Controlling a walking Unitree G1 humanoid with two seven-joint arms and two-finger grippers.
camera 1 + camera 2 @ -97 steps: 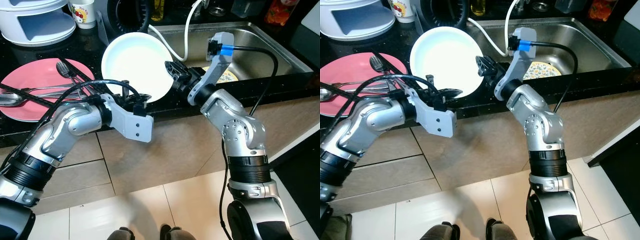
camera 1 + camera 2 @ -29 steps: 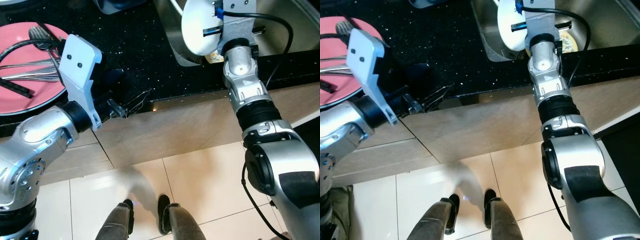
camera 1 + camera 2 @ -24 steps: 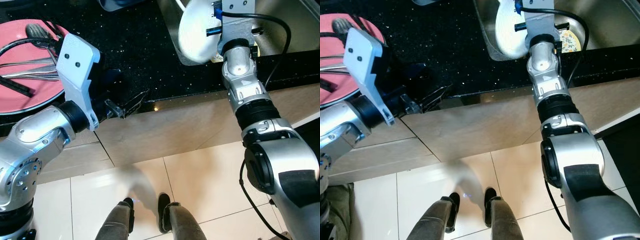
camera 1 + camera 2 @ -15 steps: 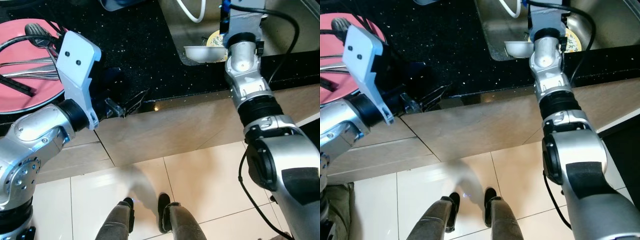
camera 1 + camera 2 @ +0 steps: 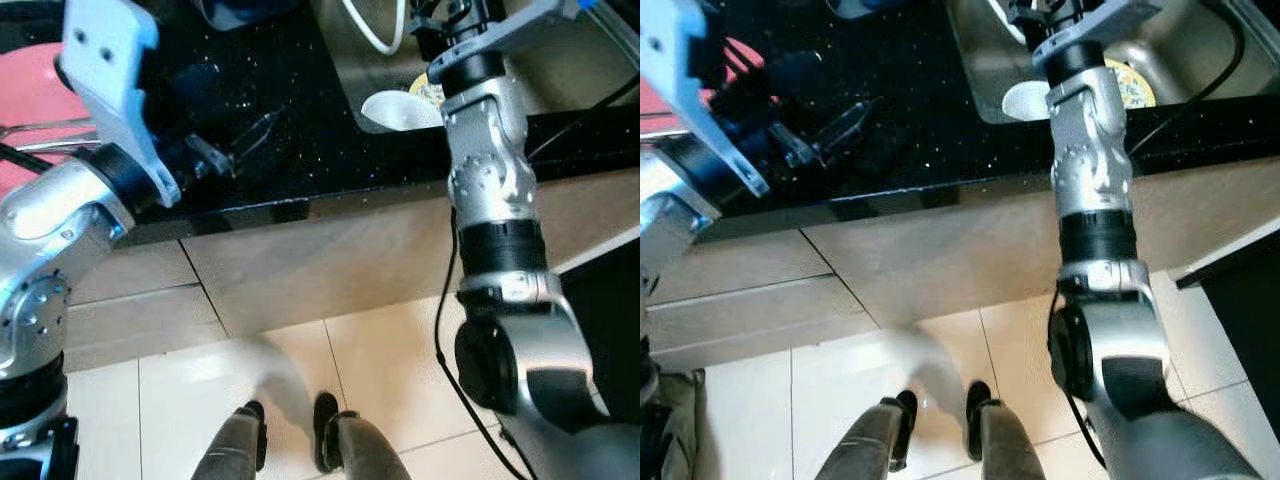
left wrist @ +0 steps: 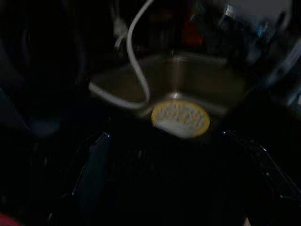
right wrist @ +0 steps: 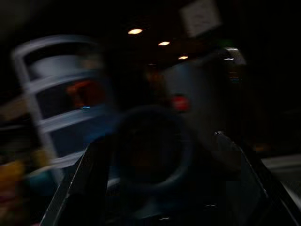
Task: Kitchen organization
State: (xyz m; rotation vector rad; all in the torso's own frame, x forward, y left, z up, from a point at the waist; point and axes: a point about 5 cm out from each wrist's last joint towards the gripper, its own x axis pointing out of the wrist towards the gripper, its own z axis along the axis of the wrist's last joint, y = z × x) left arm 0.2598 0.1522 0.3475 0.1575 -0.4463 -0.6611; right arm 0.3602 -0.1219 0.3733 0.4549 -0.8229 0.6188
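A white plate (image 5: 398,108) lies low at the near left corner of the steel sink (image 5: 1180,50), next to a yellow patterned plate (image 5: 1130,85). My right gripper (image 5: 1045,15) is above and behind the white plate; in the right wrist view its fingers (image 7: 89,179) stand apart with nothing between them. Over the black counter (image 5: 300,150) hovers my left gripper (image 5: 245,135), open and empty. Its wrist view looks across to the patterned plate (image 6: 181,117) in the sink. A pink plate (image 5: 25,95) with cutlery sits at the far left.
A white hose (image 5: 375,30) loops into the sink. The counter's front edge runs above wooden cabinet fronts (image 5: 330,260). A pair of legs in dark shoes (image 5: 290,440) stands on the tiled floor below. A white rack (image 7: 56,94) shows blurred in the right wrist view.
The right arm has tipped the white plate from upright to nearly flat and lowered it into the sink, and its gripper is now off the plate. The left arm has risen over the counter.
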